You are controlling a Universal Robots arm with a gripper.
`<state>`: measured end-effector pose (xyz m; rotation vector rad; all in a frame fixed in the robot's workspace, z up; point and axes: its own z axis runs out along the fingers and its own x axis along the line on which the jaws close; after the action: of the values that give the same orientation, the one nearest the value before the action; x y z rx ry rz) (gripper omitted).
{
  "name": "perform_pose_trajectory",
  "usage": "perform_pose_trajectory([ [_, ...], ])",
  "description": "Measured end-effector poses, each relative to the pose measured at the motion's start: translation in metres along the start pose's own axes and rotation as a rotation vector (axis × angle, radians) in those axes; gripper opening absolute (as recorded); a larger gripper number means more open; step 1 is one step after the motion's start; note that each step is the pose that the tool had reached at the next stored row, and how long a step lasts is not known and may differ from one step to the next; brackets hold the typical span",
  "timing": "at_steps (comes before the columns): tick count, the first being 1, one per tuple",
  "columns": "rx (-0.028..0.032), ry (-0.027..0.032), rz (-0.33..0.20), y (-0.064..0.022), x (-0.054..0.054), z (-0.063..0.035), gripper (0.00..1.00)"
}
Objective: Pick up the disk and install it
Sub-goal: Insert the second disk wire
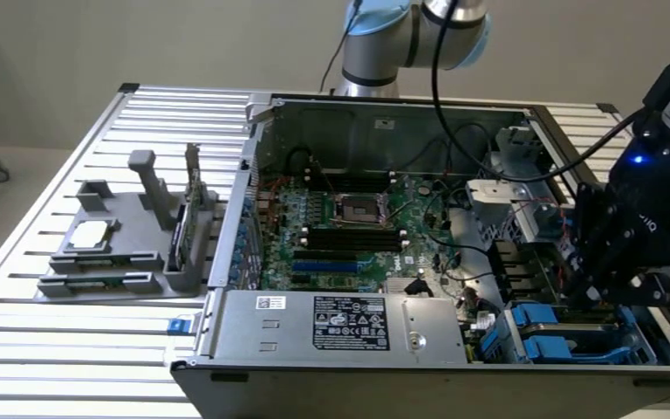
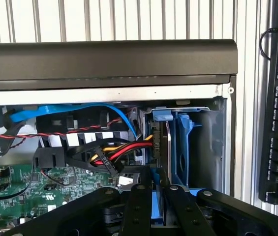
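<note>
Exterior view: your gripper (image 1: 600, 292) hangs low over the case's (image 1: 370, 109) front corner on the exterior view's right, directly above the blue-railed drive bay (image 1: 544, 327); the disk (image 1: 568, 336) sits on edge in the bay straight beneath the jaws, long axis running down into it. Wrist view: jaws drawn close, pinching the disk's (image 2: 159, 147) blue-railed near end, its thin dark edge between blue rails beside the red-yellow-black cable bundle (image 2: 114, 152); label face hidden.

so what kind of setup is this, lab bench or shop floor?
Looks like a lab test bench: an open computer case lies on a slatted metal table, a grey parts holder beside it, and the robot arm mounted behind.
</note>
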<state>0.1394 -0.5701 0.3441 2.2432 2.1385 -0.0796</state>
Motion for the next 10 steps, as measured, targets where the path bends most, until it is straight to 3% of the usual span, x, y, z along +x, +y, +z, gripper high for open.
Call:
perform_pose_trajectory([
  [2, -0.0031, 0.0113, 0.0, 0.0001, -0.003, 0.0002, 0.17],
  [6, -0.0092, 0.0438, -0.002, 0.0001, -0.007, 0.0005, 0.17],
  [8, -0.0126, 0.0537, -0.002, -0.0002, -0.011, 0.0007, 0.17],
  [10, -0.0165, 0.0594, -0.002, -0.0008, -0.015, 0.001, 0.17],
])
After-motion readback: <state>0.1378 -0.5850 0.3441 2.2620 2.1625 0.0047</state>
